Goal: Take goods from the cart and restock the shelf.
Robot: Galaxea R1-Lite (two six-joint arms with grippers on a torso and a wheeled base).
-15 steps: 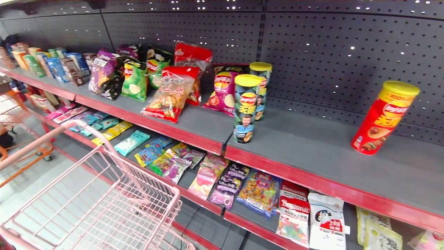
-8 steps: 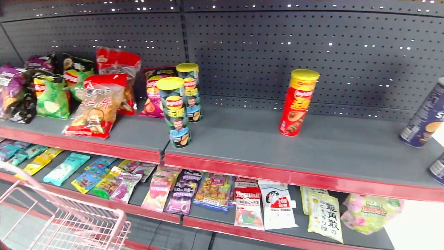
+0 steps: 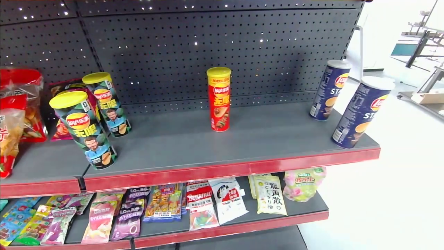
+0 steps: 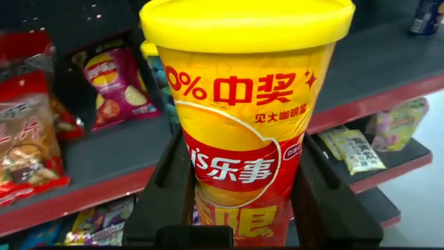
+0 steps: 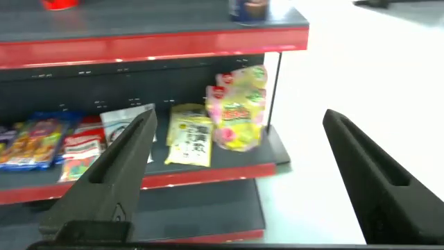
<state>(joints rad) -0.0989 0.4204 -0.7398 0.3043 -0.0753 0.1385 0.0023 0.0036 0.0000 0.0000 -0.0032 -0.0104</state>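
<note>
The upper shelf [image 3: 215,152], a flat grey board with a glossy red front lip, backs onto a dark perforated metal panel [image 3: 208,41]. Canisters stand upright on it, grouped by kind, so the bare stretches between them read as slots to fill. Two dark blue crisp canisters [image 3: 329,91] stand at its right end, a red canister [image 3: 219,100] stands alone mid-shelf, and two dark yellow-lidded canisters [image 3: 85,132] stand toward the left. The left gripper [image 4: 246,191] clamps its black jaws on either side of a yellow crisp canister [image 4: 243,90], a smooth printed tube with a plastic lid. It is held upright before the shelf, probably so it can be set down on its base. The right gripper [image 5: 239,121] is spread wide and empty, facing the lower shelf [image 5: 139,177], where soft sweet packets [image 5: 236,107] lie.
</note>
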